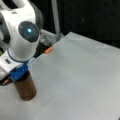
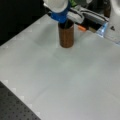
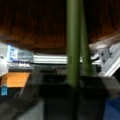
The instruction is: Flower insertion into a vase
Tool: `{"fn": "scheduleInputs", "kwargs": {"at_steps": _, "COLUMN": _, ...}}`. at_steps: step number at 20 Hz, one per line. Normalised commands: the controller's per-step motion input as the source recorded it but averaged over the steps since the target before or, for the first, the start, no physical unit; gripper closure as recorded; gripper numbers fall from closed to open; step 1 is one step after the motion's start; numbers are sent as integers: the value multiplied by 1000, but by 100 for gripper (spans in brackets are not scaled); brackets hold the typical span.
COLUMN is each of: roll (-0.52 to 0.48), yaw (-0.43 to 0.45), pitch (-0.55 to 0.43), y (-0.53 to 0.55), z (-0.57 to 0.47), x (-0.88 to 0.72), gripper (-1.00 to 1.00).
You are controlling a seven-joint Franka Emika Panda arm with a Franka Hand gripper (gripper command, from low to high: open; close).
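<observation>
Vase: the dark reddish-brown vase (image 1: 25,88) stands upright on the table (image 1: 82,80), at the lower left in a front view; in a front view (image 2: 66,35) it stands far back, near the top, slightly right of centre.
Gripper: the gripper (image 1: 19,73), with its blue mount, sits right over the vase mouth in both front views (image 2: 60,18), touching or just above the rim.
Grip: the wrist view shows green flower stems (image 3: 75,42) running upright between the dark fingers (image 3: 57,92), so they seem clamped on the stems; how wide the jaws stand I cannot tell.
Stems and vase: in the wrist view the vase's brown grained wall (image 3: 32,25) fills the top, right behind the stems.
Other: an orange piece (image 1: 48,50) lies at the table's far edge, right of the arm; it shows in both front views (image 2: 81,28).
Table: pale grey, flat.
</observation>
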Motion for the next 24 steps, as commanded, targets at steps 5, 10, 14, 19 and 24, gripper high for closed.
{"fn": "scheduleInputs", "kwargs": {"at_steps": 5, "roll": 0, "yaw": -145, "pitch": -54, "y": 154, "z": -147, "x": 293, "gripper": -100}}
{"fn": "scheduleInputs", "kwargs": {"at_steps": 10, "roll": -32, "yaw": -100, "pitch": 3, "y": 157, "z": -32, "x": 259, "gripper": -100}}
{"fn": "scheduleInputs", "kwargs": {"at_steps": 14, "roll": -75, "yaw": -19, "pitch": 64, "y": 119, "z": 89, "x": 270, "gripper": -100}}
{"fn": "scheduleInputs", "kwargs": {"at_steps": 19, "roll": -83, "yaw": 21, "pitch": 125, "y": 89, "z": 193, "x": 283, "gripper": -100}}
{"fn": "scheduleInputs", "kwargs": {"at_steps": 24, "roll": -99, "yaw": 46, "pitch": 127, "y": 110, "z": 254, "x": 309, "gripper": -100}}
